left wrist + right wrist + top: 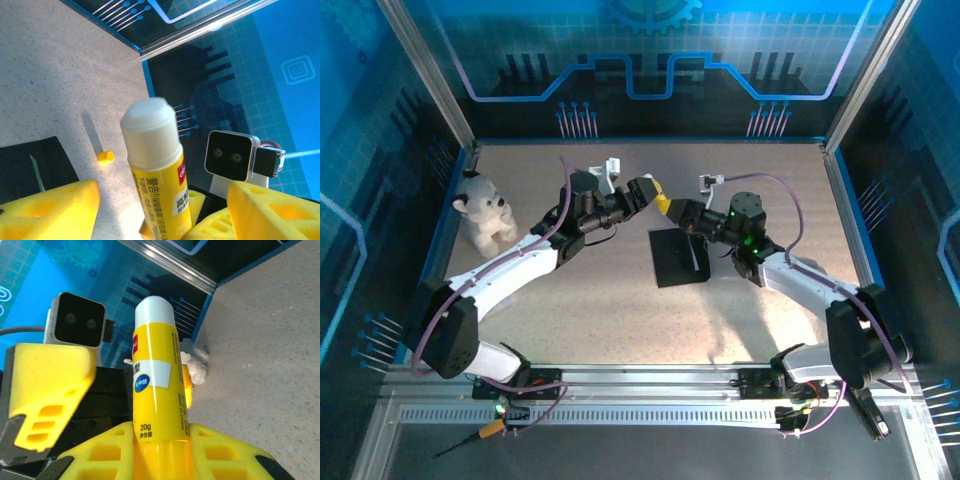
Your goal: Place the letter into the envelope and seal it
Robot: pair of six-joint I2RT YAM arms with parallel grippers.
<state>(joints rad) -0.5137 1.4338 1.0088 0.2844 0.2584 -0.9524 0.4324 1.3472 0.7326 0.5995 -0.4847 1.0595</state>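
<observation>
One smooth cylindrical glue stick clamped in right gripper.

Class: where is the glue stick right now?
The glue stick is in the air, clamped in the right gripper and inside the open left gripper; in the top view, mid-table, just beyond the black envelope.

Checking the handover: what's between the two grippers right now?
A yellow glue stick. The right wrist view shows the right gripper shut on its base; the left wrist view shows the left gripper open on either side of it.
</observation>
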